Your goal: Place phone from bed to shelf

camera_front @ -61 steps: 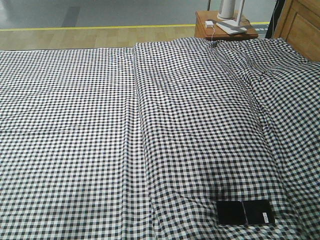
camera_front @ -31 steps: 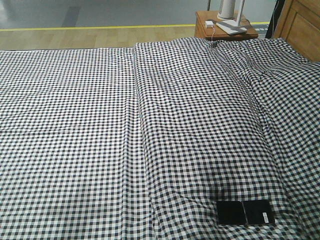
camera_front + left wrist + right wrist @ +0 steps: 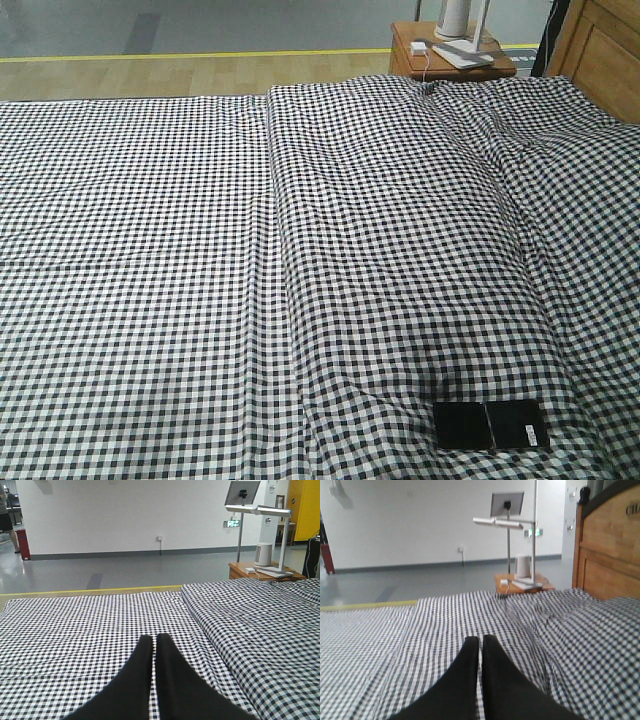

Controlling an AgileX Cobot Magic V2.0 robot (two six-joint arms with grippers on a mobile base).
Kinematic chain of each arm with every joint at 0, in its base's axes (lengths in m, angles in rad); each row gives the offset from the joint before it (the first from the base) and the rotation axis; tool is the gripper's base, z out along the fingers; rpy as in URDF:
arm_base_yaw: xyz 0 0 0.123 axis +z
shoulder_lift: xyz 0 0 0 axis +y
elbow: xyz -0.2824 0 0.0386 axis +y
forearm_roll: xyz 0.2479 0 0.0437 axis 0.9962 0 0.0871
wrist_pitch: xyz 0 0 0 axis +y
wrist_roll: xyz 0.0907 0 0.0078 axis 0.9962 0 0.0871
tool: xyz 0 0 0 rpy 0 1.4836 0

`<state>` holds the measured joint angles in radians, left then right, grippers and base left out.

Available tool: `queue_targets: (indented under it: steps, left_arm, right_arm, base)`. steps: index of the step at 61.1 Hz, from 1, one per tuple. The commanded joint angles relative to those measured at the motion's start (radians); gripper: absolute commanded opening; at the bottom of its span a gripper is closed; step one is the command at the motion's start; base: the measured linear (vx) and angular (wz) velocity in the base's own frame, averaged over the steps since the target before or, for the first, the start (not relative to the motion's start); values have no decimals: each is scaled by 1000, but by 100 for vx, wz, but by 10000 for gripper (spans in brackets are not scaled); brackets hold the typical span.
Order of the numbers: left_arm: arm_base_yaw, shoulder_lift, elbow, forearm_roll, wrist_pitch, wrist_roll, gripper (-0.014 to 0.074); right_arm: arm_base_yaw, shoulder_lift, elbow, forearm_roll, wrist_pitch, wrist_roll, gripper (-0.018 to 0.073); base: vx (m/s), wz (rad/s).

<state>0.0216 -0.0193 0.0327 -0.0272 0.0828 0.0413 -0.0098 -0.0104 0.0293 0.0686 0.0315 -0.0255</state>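
Observation:
The black glossy phone (image 3: 491,425) lies flat on the bed (image 3: 200,250) near the front right, a line across its middle and a small white sticker near its right end. Neither arm shows in the front view. In the left wrist view my left gripper (image 3: 154,639) is shut with nothing in it, hovering over the checked sheet (image 3: 75,630). My right gripper (image 3: 480,640) is also shut and empty above the sheet (image 3: 445,620). The phone appears in neither wrist view. The shelf is out of view.
A small reddish-brown bedside table (image 3: 400,55) stands beyond the bed's far right corner, carrying a white lamp base (image 3: 463,53) and a charger. The wooden headboard (image 3: 605,55) rises at the right. A raised fold (image 3: 272,200) runs down the sheet's middle.

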Motion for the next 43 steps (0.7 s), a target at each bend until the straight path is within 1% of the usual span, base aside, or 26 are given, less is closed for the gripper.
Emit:
queue_targets:
  steps: [1, 10, 14, 26, 33, 43]
  left_arm:
    - [0, 2, -25, -10, -71, -9, 1]
    - [0, 2, -25, -10, -71, -9, 1]
    - [0, 2, -25, -10, -71, -9, 1]
    - [0, 2, -25, -10, -71, -9, 1]
    - [0, 2, -25, -10, -71, -9, 1]
    - [0, 2, -25, -10, -71, -9, 1]
  right_arm:
    - [-4, -2, 5, -12, -196, -10, -5]
    - [-4, -2, -7, -12, -413, -10, -5]
    - [-4, -2, -39, -11, -443, -10, -5]
    - [-4, 0, -214, -11, -405, -10, -5]
    - [-4, 34, -338, -5, -316, -10, -5]
    - [-4, 167, -522, -5, -186, -12, -5]
  base:
    - [0, 0]
    - [0, 0]
    - [0, 0]
    - [0, 0]
    - [0, 0]
    - [0, 0]
